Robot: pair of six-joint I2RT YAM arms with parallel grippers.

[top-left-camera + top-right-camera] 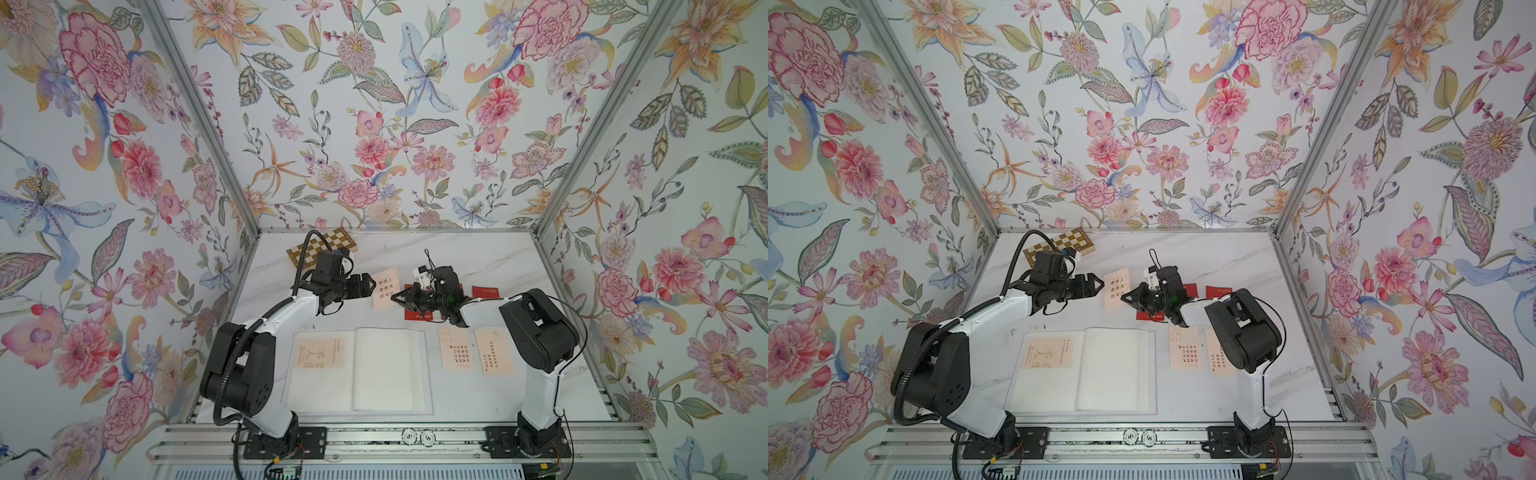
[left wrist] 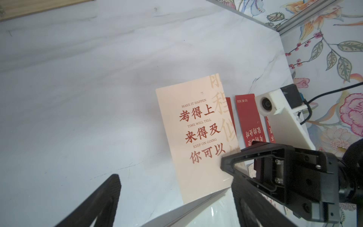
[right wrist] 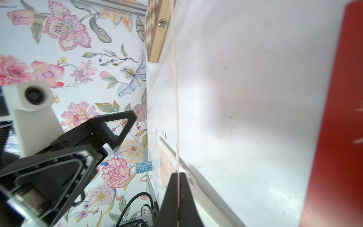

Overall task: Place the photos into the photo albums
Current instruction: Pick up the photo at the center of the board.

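Observation:
A cream photo with red characters (image 1: pixel 385 288) (image 1: pixel 1116 288) (image 2: pixel 197 129) hangs above the table behind the album. My right gripper (image 1: pixel 395 296) (image 1: pixel 1126 299) (image 3: pixel 177 174) is shut on its edge; in the right wrist view the photo (image 3: pixel 175 94) shows edge-on between the jaws. My left gripper (image 1: pixel 371 286) (image 1: pixel 1100 284) (image 2: pixel 175 178) stands open just left of the photo, with nothing in it. The photo album (image 1: pixel 390 374) (image 1: pixel 1115 374) lies open, one cream photo (image 1: pixel 321 353) (image 1: pixel 1048 352) in its left page. Two cream photos (image 1: pixel 455 350) (image 1: pixel 1185 348) lie right of it. Red photos (image 1: pixel 417 315) (image 2: pixel 248 118) lie under the right arm.
A checkered wooden chessboard box (image 1: pixel 328 245) (image 1: pixel 1059 244) lies at the back left by the wall, behind the left arm. Another red photo (image 1: pixel 484 291) lies further right. Floral walls close in the marble table (image 1: pixel 478 257) on three sides.

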